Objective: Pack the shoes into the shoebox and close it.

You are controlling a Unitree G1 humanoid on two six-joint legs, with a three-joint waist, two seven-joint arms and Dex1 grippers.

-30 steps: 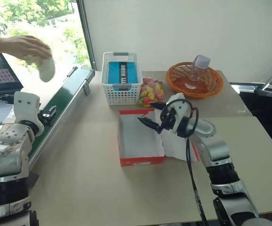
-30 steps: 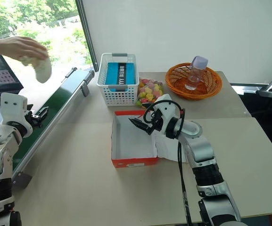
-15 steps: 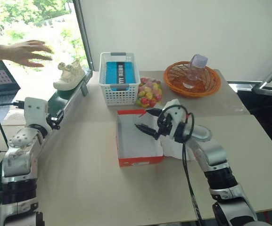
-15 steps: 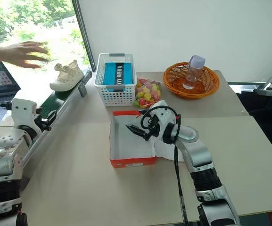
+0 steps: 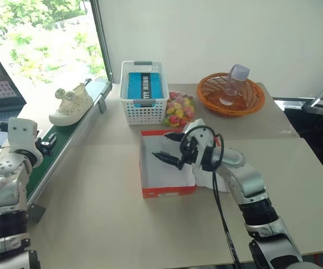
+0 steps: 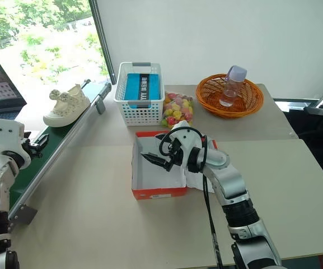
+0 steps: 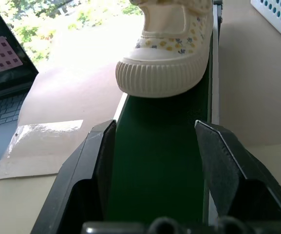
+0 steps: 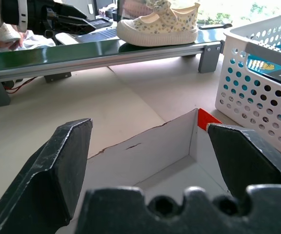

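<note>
1 shoe (image 5: 70,105) sits on the green belt (image 5: 60,147) at the worktop's left edge. The left pincer (image 7: 155,161), half wide, waits just in front of it. The open shoebox (image 5: 167,170) lies mid-worktop; the right pincer (image 5: 171,150), wide, hovers over it holding nothing.

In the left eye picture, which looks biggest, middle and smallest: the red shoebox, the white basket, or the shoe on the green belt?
1. The shoebox looks biggest.
2. The white basket looks next, though it sits farther back, so it's not by much.
3. The shoe on the green belt looks clearly smallest.
</note>
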